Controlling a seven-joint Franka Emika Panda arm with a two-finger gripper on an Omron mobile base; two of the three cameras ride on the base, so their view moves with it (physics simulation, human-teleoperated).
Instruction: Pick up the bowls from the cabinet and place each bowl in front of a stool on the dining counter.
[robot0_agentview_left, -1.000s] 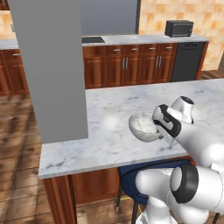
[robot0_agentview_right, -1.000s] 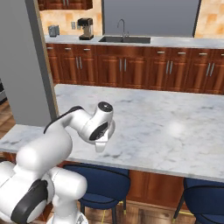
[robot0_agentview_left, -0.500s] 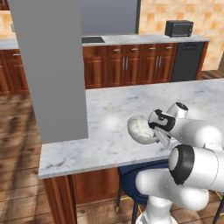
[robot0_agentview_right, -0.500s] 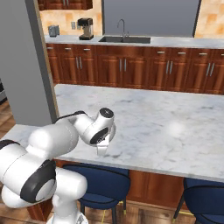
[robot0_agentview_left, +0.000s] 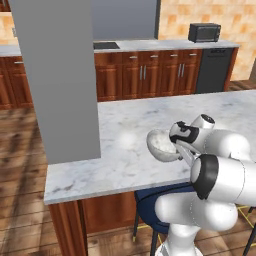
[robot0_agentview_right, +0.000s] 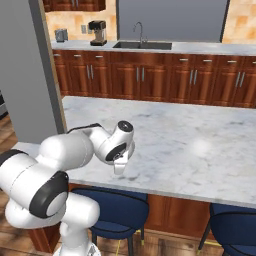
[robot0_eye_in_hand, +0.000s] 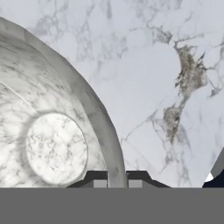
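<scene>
Clamping the rim of the deep, rounded grey-white marbled bowl (robot0_agentview_left: 162, 144), the robot's two-finger gripper (robot0_eye_in_hand: 117, 180) has its jaws drawn almost fully together, one fingertip inside the wall and one outside, as the hand view shows at its bottom centre. In the left base view the bowl sits right of centre, tilted on its side just above the long white, grey-veined marble tabletop (robot0_agentview_left: 125, 150), near the front edge; whether it touches the surface cannot be told. A dark blue padded stool (robot0_agentview_right: 117, 207) shows below that edge at the lower centre of the right base view, with the gripper (robot0_agentview_right: 120, 165) directly above it, so the placing spot looks right. By its look the bowl is stiff, glazed stoneware: fairly heavy, slick and liable to chip on stone. A rim pinch leaves the weight hanging to one side, so it may swivel in the grip; levelling it and setting it down gently on its base seems wise before letting go.
</scene>
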